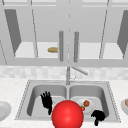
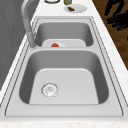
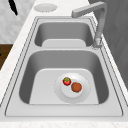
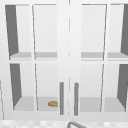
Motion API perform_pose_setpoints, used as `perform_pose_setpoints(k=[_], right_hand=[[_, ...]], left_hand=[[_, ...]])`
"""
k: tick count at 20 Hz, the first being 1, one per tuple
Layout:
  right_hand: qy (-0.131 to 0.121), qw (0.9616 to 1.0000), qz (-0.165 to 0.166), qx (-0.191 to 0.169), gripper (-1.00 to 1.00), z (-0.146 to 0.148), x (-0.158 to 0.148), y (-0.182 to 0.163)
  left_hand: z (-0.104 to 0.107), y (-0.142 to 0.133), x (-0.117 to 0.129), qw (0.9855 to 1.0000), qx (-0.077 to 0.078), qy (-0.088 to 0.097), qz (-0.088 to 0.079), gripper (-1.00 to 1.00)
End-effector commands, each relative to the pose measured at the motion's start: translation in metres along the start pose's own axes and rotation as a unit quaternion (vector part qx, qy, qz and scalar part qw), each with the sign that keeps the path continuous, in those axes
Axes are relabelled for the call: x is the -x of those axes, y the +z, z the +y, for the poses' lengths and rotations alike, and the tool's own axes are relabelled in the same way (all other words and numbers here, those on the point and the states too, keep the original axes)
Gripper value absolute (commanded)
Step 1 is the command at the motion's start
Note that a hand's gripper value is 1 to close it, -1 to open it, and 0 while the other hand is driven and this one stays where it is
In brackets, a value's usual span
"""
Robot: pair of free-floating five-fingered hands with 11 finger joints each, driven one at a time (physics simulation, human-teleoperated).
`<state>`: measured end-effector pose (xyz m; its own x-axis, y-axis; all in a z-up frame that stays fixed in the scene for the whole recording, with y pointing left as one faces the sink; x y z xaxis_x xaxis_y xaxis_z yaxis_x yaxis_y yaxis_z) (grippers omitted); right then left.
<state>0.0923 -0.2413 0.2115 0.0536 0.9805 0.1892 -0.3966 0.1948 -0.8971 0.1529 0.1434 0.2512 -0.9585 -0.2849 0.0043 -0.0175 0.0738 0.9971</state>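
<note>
In the front view my left hand (image 1: 47, 101) hangs over the left basin (image 1: 37, 100), open, fingers spread and pointing up, holding nothing. My right hand (image 1: 98, 116) floats at the front rim of the right basin, fingers drooping loosely, empty. Between the two hands a big red ball (image 1: 67, 114) covers the sink's front edge. Just behind it a white plate (image 1: 85, 105) lies in the right basin with a strawberry (image 3: 66, 81) and a brown round piece of food (image 3: 76, 87). Both hands (image 2: 116, 15) appear as black shapes off the counter's edge in the left side view.
The faucet (image 1: 68, 75) stands behind the sink's divider. An empty plate (image 1: 3, 110) sits on the counter at the left; another plate (image 2: 75, 8) with brown food sits at the right. A bread roll (image 4: 53, 103) lies behind the shut glass cabinet doors.
</note>
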Motion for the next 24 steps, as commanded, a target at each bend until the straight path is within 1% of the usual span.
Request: perform_pose_setpoints(k=[1, 3, 11, 14, 15, 16, 17, 18, 19, 20, 21, 23, 24], right_hand=[[0.0, 1.0, 0.0, 0.0, 0.0, 0.0, 0.0, 0.0], [0.0, 1.0, 0.0, 0.0, 0.0, 0.0, 0.0, 0.0], [0.0, 1.0, 0.0, 0.0, 0.0, 0.0, 0.0, 0.0], [0.0, 1.0, 0.0, 0.0, 0.0, 0.0, 0.0, 0.0], [0.0, 1.0, 0.0, 0.0, 0.0, 0.0, 0.0, 0.0], [0.0, 1.0, 0.0, 0.0, 0.0, 0.0, 0.0, 0.0], [0.0, 1.0, 0.0, 0.0, 0.0, 0.0, 0.0, 0.0], [0.0, 1.0, 0.0, 0.0, 0.0, 0.0, 0.0, 0.0], [0.0, 1.0, 0.0, 0.0, 0.0, 0.0, 0.0, 0.0], [0.0, 1.0, 0.0, 0.0, 0.0, 0.0, 0.0, 0.0], [0.0, 1.0, 0.0, 0.0, 0.0, 0.0, 0.0, 0.0], [0.0, 1.0, 0.0, 0.0, 0.0, 0.0, 0.0, 0.0], [0.0, 1.0, 0.0, 0.0, 0.0, 0.0, 0.0, 0.0]], left_hand=[[0.0, -0.005, -0.001, 0.9973, -0.071, -0.02, -0.002, -1.0], [-0.001, -0.008, -0.002, 0.9968, -0.078, -0.021, -0.002, -1.0], [-0.001, -0.02, -0.005, 0.9948, -0.101, -0.018, -0.004, -1.0], [-0.001, -0.014, -0.004, 0.9942, -0.107, -0.01, -0.003, -1.0], [0.0, -0.012, -0.003, 0.9942, -0.107, -0.004, -0.004, -1.0], [0.0, -0.006, -0.001, 0.9945, -0.105, 0.011, -0.002, -1.0], [-0.003, 0.0, 0.001, 0.9943, -0.105, 0.015, -0.003, -1.0], [-0.006, -0.005, 0.006, 0.997, -0.076, 0.013, -0.01, -1.0], [-0.007, -0.009, 0.006, 0.9986, -0.05, 0.014, -0.014, -1.0], [-0.002, -0.006, -0.002, 0.9987, -0.047, 0.001, -0.018, -1.0], [-0.003, -0.007, 0.0, 0.9988, -0.048, 0.001, -0.011, -1.0], [-0.004, -0.008, 0.007, 0.9988, -0.047, 0.005, -0.011, -1.0], [-0.006, 0.002, 0.005, 0.9988, -0.048, 0.0, -0.009, -1.0]])
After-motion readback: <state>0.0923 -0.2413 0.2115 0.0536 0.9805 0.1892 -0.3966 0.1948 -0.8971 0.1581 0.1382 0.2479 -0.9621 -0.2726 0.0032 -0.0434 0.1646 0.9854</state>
